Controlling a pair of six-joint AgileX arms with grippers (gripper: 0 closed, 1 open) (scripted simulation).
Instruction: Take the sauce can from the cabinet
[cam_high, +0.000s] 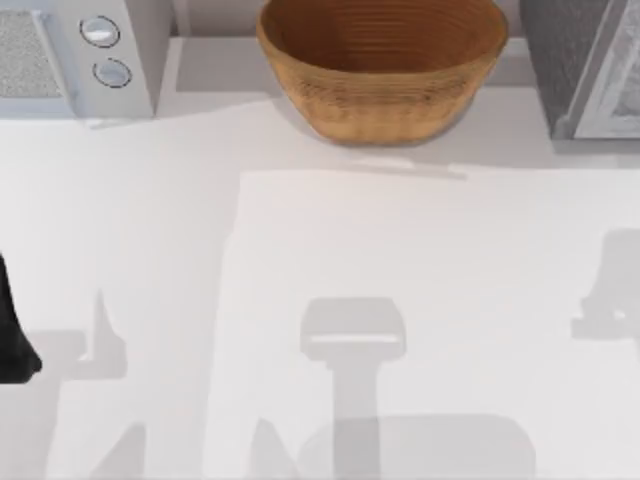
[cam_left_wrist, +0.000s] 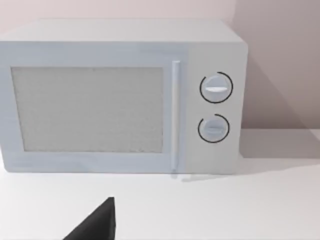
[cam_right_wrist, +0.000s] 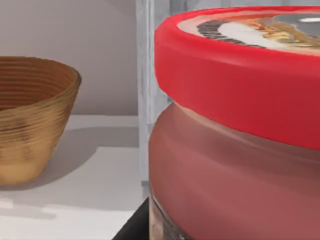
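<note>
The sauce can (cam_right_wrist: 235, 150) looms very close in the right wrist view, with a round red lid carrying a printed picture and a dull red body below it. One dark finger (cam_right_wrist: 131, 229) of my right gripper presses against the can's lower side, and the can leans slightly. Behind the can rises the pale upright edge of the cabinet (cam_right_wrist: 147, 75). In the top view the cabinet (cam_high: 590, 70) stands at the far right corner. My left gripper (cam_left_wrist: 95, 225) is parked low at the table's left side, facing the microwave.
A wicker basket (cam_high: 380, 70) stands at the back middle of the white table (cam_high: 320, 300), left of the cabinet. A white microwave (cam_high: 80, 55) with two dials fills the back left corner. The left arm's dark body (cam_high: 14, 340) shows at the left edge.
</note>
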